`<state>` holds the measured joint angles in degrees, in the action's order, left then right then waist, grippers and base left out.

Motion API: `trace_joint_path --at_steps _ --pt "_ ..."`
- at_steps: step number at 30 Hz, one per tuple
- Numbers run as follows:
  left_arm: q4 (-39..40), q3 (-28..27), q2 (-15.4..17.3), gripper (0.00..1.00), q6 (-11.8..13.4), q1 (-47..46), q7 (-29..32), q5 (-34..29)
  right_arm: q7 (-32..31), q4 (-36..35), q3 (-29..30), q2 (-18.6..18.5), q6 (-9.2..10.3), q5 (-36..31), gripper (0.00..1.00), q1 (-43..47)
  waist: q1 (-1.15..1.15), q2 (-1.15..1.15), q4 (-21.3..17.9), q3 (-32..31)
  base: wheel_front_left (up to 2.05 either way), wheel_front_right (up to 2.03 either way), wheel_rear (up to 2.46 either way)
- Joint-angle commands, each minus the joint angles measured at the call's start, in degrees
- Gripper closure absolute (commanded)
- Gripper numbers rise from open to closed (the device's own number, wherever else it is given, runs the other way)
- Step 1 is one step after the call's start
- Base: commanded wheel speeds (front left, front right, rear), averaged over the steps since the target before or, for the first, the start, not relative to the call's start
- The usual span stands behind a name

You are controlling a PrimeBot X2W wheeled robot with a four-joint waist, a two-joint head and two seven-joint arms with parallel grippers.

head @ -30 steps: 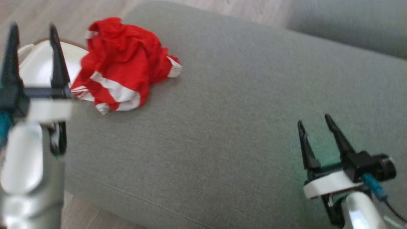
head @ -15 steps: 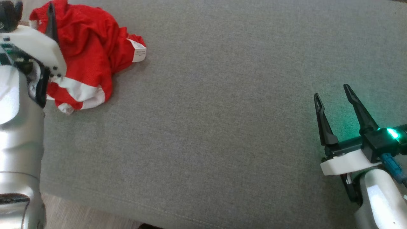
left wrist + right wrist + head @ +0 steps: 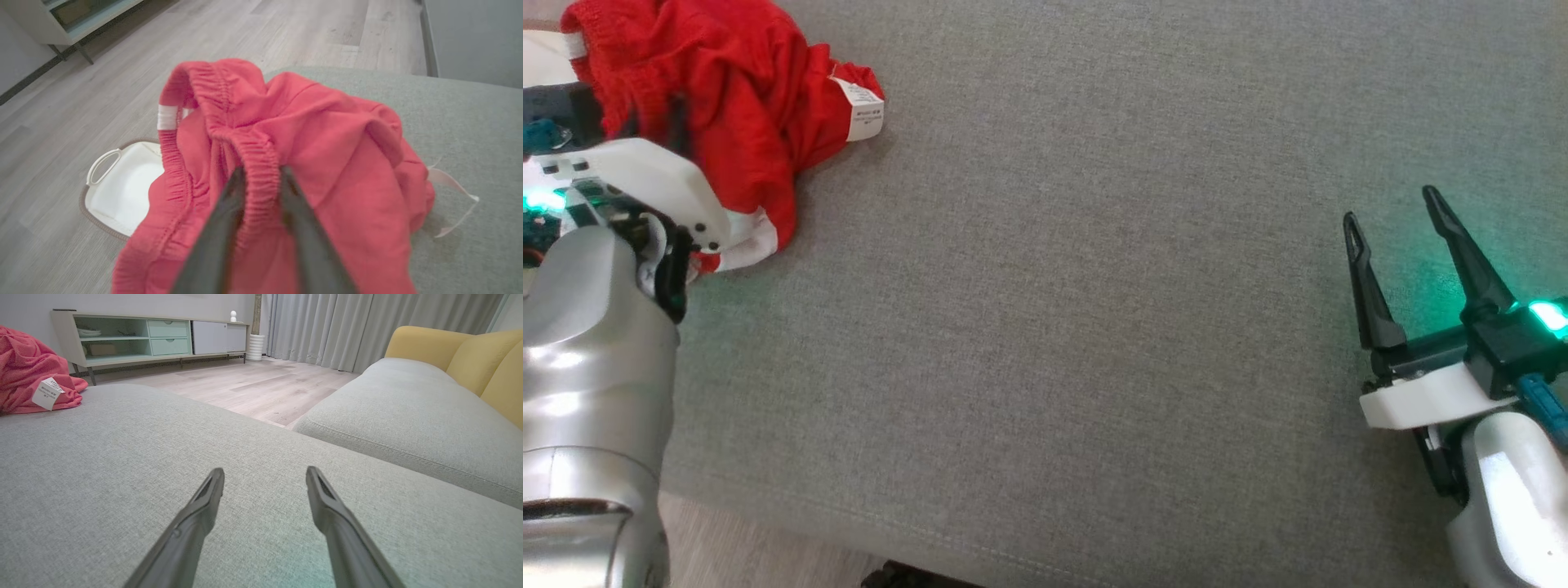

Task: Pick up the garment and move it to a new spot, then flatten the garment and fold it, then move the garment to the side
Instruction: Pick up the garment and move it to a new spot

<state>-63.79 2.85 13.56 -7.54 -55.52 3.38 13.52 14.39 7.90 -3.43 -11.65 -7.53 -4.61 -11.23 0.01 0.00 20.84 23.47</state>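
Grey cushion (image 3: 1094, 327) carries the garment (image 3: 727, 98) at its far left edge, bunched in a heap, with a white basket (image 3: 122, 192) on the floor beyond. I judge it light, soft and floppy: it should sag and unfurl when lifted, with no breakage worry. Best hold is the elastic waistband (image 3: 253, 143), thick, ribbed, standing up as a ridge. My left gripper (image 3: 262, 173) straddles that ridge, one finger each side; pinched or not, I cannot tell. Right gripper (image 3: 1389, 204) is spread wide, empty, over bare cushion well apart. Looks: red fabric, probably shorts, white trim (image 3: 747, 245), small white label (image 3: 859, 110) sticking out.
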Motion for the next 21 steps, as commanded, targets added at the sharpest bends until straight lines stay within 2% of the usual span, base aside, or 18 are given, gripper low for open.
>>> trace_joint_path --at_steps 1,6,10,13,16,18,21 --pt "1.61 0.44 2.97 1.0 0.09 -1.91 -2.29 1.3 0.61 -1.62 -1.58 -0.13 0.04 -0.17 0.0 -0.91 -0.01 0.0 0.01 -0.27 0.0 0.0 0.0" --pt "5.41 6.31 3.22 1.0 0.07 -3.17 -7.0 5.48 0.61 -0.87 -1.99 0.57 0.04 0.28 0.0 -0.91 -0.01 0.0 -0.39 -2.5 0.0 0.0 0.0" --pt "11.74 11.22 3.69 1.0 0.07 -4.13 -7.89 13.7 0.61 -0.48 -1.51 2.35 0.04 0.56 0.0 -0.18 -0.01 0.0 -1.33 -5.96 0.0 0.0 0.0" --pt "18.84 17.13 5.57 1.0 0.06 -4.46 -7.67 19.61 0.61 -0.17 -1.29 4.21 0.04 0.93 0.0 0.74 -0.01 0.0 -2.46 -9.03 0.0 0.0 0.0" --pt "23.05 21.42 7.97 1.0 0.06 -5.01 -7.51 21.38 0.61 0.12 -1.28 5.22 0.04 1.25 0.0 1.56 -0.01 0.0 -3.45 -11.18 0.0 0.0 0.0" --pt "28.0 25.35 10.39 1.0 0.06 -6.52 -7.38 24.23 0.61 0.26 -0.83 6.45 0.04 1.59 0.0 2.76 -0.01 0.0 -5.54 -13.94 0.0 0.0 0.0" --pt "32.31 27.63 11.77 1.0 0.06 -8.09 -7.16 26.9 0.61 -0.04 -0.11 7.39 0.04 1.78 0.0 3.79 -0.01 0.0 -8.29 -15.67 0.0 0.0 0.0"
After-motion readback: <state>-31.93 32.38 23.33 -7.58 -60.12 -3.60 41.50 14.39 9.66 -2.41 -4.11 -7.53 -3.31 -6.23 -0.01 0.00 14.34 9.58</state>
